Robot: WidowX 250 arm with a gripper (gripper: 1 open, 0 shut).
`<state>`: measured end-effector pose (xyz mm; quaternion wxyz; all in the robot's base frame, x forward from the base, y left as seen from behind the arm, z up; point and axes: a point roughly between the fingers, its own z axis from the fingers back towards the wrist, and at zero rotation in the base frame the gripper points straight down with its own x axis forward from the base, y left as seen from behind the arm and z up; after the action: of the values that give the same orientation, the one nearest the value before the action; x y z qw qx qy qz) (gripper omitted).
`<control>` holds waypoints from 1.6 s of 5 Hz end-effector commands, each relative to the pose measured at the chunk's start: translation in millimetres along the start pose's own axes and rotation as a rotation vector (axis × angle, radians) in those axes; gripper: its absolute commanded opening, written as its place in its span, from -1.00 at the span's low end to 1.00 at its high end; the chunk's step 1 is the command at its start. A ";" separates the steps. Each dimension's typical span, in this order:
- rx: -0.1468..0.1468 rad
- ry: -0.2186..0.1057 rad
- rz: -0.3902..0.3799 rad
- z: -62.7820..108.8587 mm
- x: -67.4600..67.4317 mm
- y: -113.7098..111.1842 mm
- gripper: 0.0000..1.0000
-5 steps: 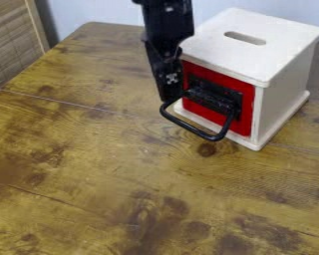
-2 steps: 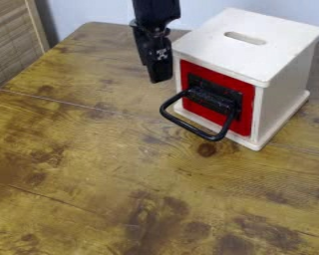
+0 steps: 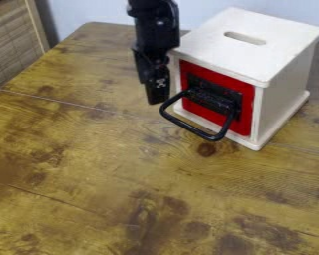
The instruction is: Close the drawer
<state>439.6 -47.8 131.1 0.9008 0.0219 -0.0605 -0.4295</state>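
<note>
The drawer (image 3: 215,96) has a red front with a black centre panel and sits in a pale wooden box (image 3: 255,50) with a slot in its top. Its red front looks about level with the box's face. The black loop handle (image 3: 193,126) sticks out toward the lower left, just over the table. My black gripper (image 3: 156,97) points straight down just left of the drawer front, beside the handle and apart from it. It looks closed, with nothing between its fingers.
The box stands at the back right of a worn wooden table (image 3: 109,169). A slatted wooden panel (image 3: 9,45) rises at the far left edge. A dark knot (image 3: 206,150) marks the tabletop in front of the box.
The gripper has shifted a little left, off the drawer front. It rose briefly, then came back down beside the handle. The drawer and box look unchanged.
</note>
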 end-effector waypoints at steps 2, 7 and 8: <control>-0.033 -0.144 0.021 51.4 -7.9 10.4 1.00; 0.008 -0.102 -0.117 44.5 3.0 -20.5 1.00; -0.021 -0.128 -0.169 48.0 -9.3 -20.9 1.00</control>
<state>415.6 -66.2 128.8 0.8575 -0.0343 -0.0534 -0.5106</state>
